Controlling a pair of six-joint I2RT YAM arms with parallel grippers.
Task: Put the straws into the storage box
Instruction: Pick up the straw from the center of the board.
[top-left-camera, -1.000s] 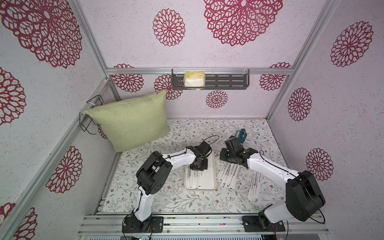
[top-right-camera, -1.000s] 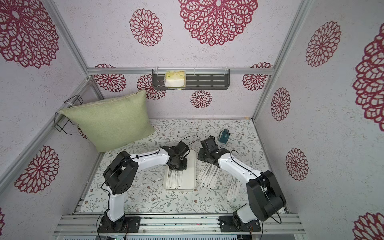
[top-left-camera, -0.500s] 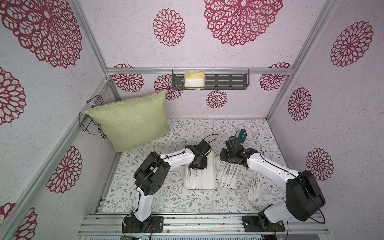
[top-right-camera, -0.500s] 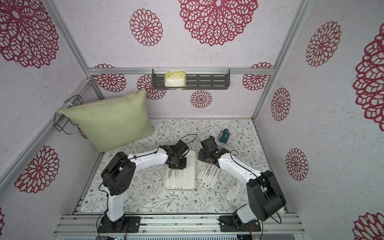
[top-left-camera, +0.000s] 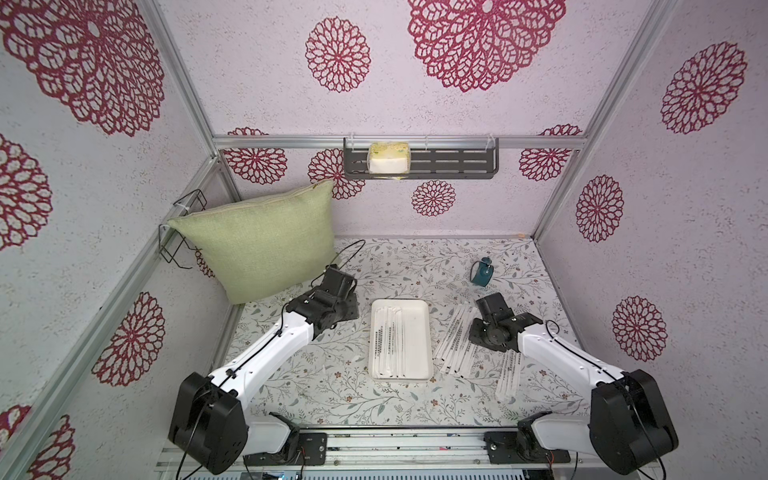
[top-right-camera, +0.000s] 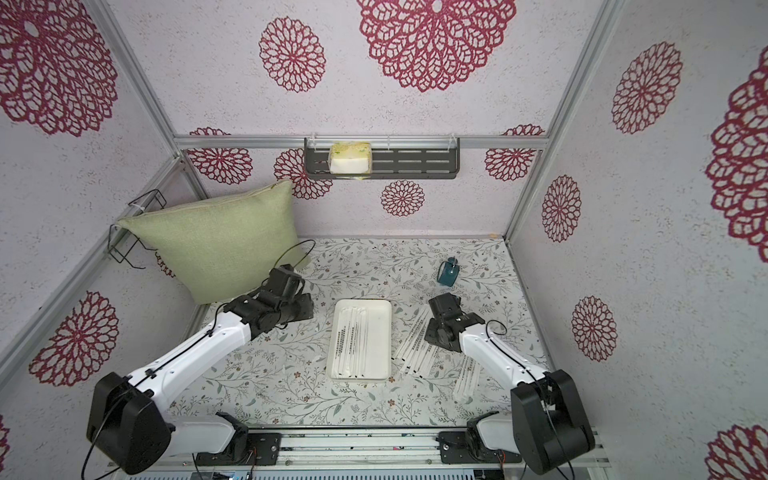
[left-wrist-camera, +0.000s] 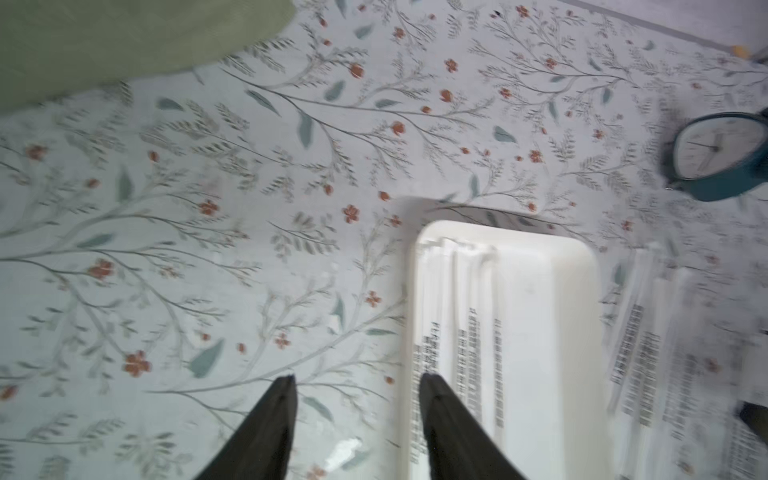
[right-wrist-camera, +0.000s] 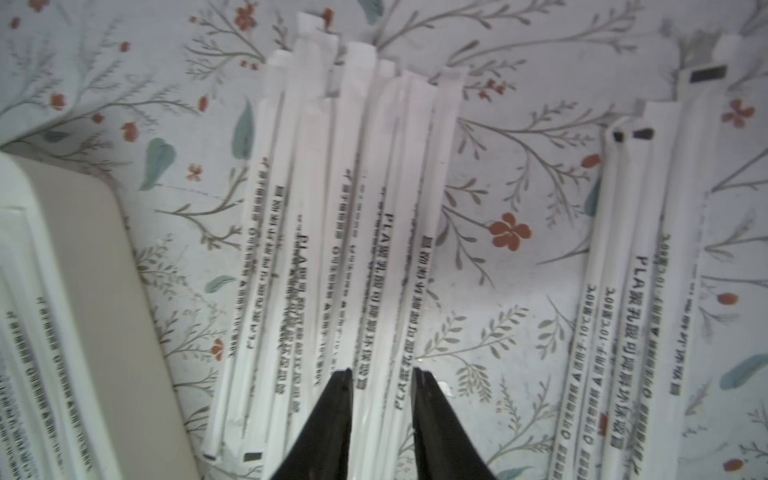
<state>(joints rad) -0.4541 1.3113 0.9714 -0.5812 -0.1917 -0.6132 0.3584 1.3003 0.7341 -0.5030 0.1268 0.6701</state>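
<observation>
A few straws (top-left-camera: 388, 345) lie lengthwise in the storage box (top-left-camera: 417, 328), pointing front to back. The rest fan beside it on the worktop (top-left-camera: 332, 374), nearly parallel. The left hand (left-wrist-camera: 357, 378) gapes empty; the right hand (right-wrist-camera: 382, 372) hovers, parted, over the loose ones.

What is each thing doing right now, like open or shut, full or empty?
storage box: part full, one side bare.
straws in the box: lying flat, lengthwise.
straws on the table: not yet in, two bunches beside the box.
left gripper: open, empty.
right gripper: open, over the table straws.
clock: standing on the table.
pillow: leaning on the wall.
</observation>
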